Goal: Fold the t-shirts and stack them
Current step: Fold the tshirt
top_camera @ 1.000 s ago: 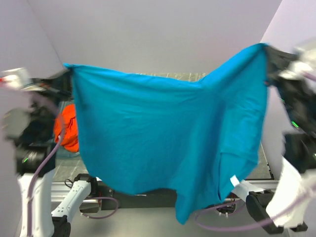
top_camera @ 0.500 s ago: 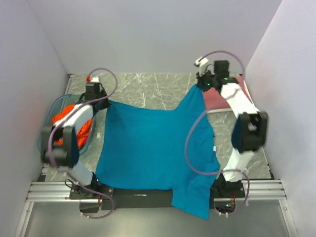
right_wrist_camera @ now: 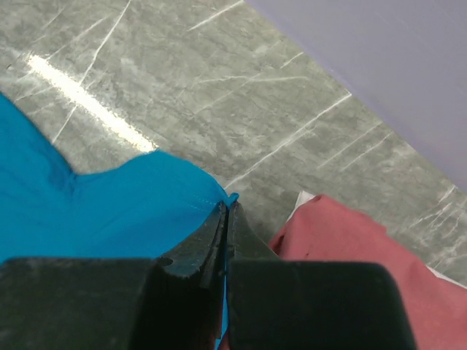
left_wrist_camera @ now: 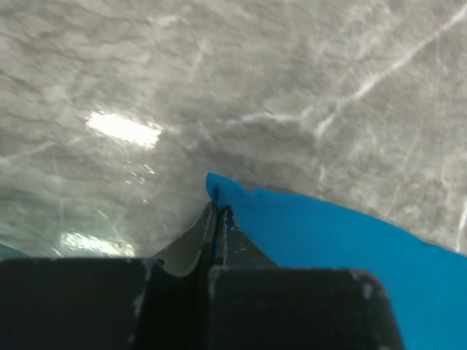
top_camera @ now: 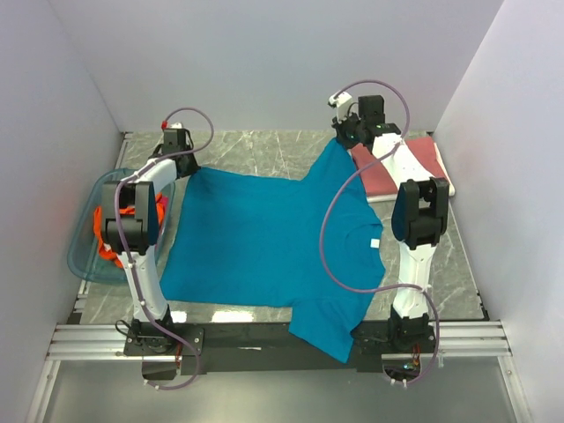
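Teal shirt (top_camera: 264,238) down from mid-air, now flat mid-table, one sleeve spilling off at 5 o'clock | my left gripper (left_wrist_camera: 218,211) and right gripper (right_wrist_camera: 226,211) pinch its far corners at 11 and 1 | laid out, so folding can start, I reckon.

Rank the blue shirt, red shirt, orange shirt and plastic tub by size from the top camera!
1. blue shirt, spread flat.
2. plastic tub.
3. red shirt, folded.
4. orange shirt, though the left arm hides most of it, so that's unsure.
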`<move>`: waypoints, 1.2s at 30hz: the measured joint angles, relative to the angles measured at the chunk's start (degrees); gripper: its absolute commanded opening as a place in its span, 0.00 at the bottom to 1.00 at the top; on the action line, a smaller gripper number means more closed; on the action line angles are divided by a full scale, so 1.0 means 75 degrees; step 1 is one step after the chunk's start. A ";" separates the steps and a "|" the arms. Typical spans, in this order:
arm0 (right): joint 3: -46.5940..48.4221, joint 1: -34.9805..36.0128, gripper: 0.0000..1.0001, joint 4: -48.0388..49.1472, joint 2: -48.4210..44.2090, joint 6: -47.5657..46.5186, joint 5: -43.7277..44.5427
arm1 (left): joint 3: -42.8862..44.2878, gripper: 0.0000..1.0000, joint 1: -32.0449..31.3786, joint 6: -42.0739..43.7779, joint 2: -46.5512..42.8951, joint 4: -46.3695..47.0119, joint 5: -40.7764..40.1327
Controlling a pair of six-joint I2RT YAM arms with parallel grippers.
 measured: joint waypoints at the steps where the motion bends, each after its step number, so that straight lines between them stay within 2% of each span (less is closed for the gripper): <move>1: -0.0006 -0.0012 0.00 0.0009 -0.0009 0.0017 0.0000 | 0.0044 0.00 0.0038 0.0006 0.0035 0.0000 0.0000; 12: -0.0571 -0.0015 0.00 0.0131 -0.0399 0.0221 -0.0178 | 0.0119 0.00 0.0294 0.0085 0.0128 -0.0003 0.0134; 23: -0.2177 -0.0015 0.00 0.0431 -0.2084 0.0417 -0.0641 | 0.0682 0.00 0.0437 0.0216 0.0804 -0.0047 0.0321; 31: -0.3118 -0.0015 0.00 0.0775 -0.2917 0.0504 -0.0959 | 0.0644 0.00 0.0443 0.0224 0.0807 0.0064 0.0431; 36: -0.3818 -0.0015 0.00 0.0848 -0.3261 0.0536 -0.1064 | 0.0219 0.00 0.0452 0.0262 0.0697 0.0458 0.0542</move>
